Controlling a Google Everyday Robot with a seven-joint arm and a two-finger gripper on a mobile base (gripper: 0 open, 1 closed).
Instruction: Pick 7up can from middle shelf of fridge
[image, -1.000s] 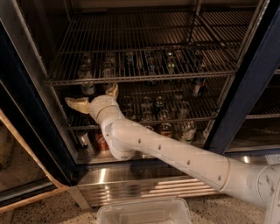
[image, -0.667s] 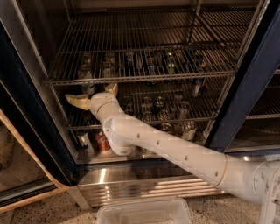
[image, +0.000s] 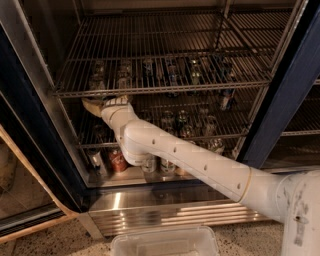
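**Item 1. Fingers** (image: 91, 106): 2 tan, tapered; spread apart, nothing seen between them. 1 points toward 9 o'clock, the other toward 1 o'clock, its tip partly behind a rack rail.

**Item 2. Gripper** (image: 106, 102): white, two-finger, inside the fridge at its left side, just under the front rail of the upper steel wire rack (image: 165, 91) and above the middle shelf.

**Item 3. Arm** (image: 200, 167): white, jointed, tubular; runs from the gripper toward 4 o'clock and out through the open front.

**Item 4. Middle shelf** (image: 235, 134): silver-grey wire rack of thin parallel rods with a thicker front rail.

**Item 5. Group of small drink cans** (image: 182, 122): stands on the middle shelf, at 4 o'clock from the gripper and apart from it. The 7up can cannot be told apart among these.

**Item 6. Red can** (image: 118, 160): on the cream floor, at 6 o'clock from the gripper, beside the arm's elbow.

**Item 7. Fridge** (image: 287, 95): large display unit with a dark blue frame and a ribbed stainless-steel kick plate (image: 165, 210).

**Item 8. Clear plastic bin** (image: 165, 242): on the ground at 6 o'clock from the kick plate.
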